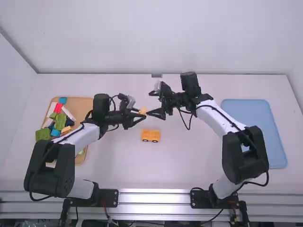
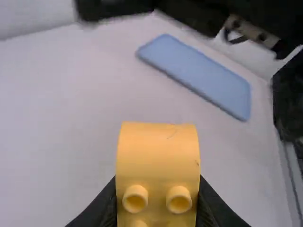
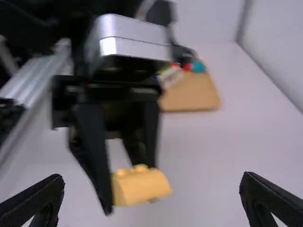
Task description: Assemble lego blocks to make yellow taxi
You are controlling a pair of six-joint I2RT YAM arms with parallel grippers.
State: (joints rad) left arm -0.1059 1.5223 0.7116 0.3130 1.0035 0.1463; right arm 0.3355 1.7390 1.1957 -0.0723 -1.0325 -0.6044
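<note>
Bright, even light fills the high view, pale across the desk [image 1: 184,165] around and below the block [image 1: 142,110], with only faint, soft shadows. The metal rail [image 1: 156,196], well nearer the camera than the block, catches bright streaks of glare. In the left wrist view the block is fairly crisp and softly lit, its top pale; beyond it the tray [image 2: 194,71] has soft edges and the right arm [image 2: 194,12] smears into dark blur. In the right wrist view the block is slightly soft, and the board [image 3: 189,97] beyond it lies out of focus.
</note>
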